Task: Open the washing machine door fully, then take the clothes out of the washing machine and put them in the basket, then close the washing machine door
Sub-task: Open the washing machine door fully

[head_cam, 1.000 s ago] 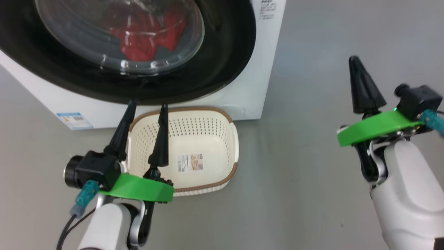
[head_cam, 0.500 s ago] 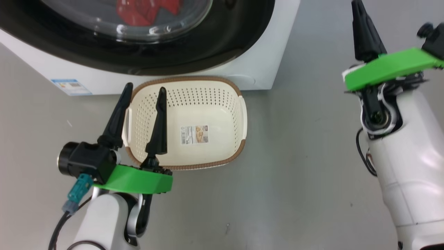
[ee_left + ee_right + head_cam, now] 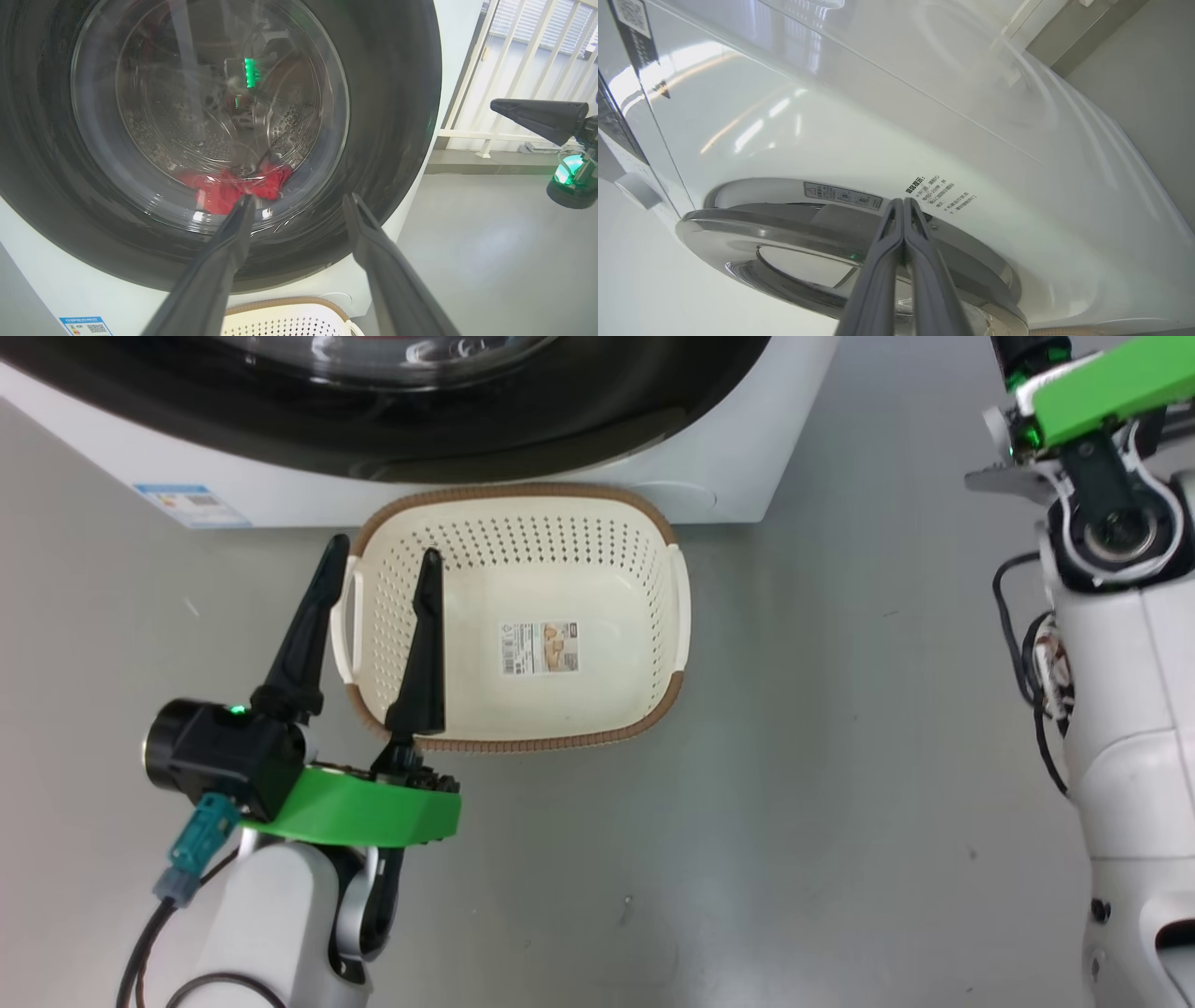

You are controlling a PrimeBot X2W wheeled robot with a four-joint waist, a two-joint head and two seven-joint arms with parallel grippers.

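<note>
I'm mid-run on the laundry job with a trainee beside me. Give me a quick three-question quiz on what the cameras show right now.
1. True or false: the basket already has laundry in it.
2. Where are the red clothes?
A. in the basket
B. behind the glass of the door, inside the washing machine
C. on top of the washing machine
3. Fill in the blanks: the left gripper, above the basket's left edge in the head view, is ___; the right gripper, pointing at the door's rim, is ___.

Key: 1 false (it holds only its label sticker); 2 B; 3 open, shut.
</note>
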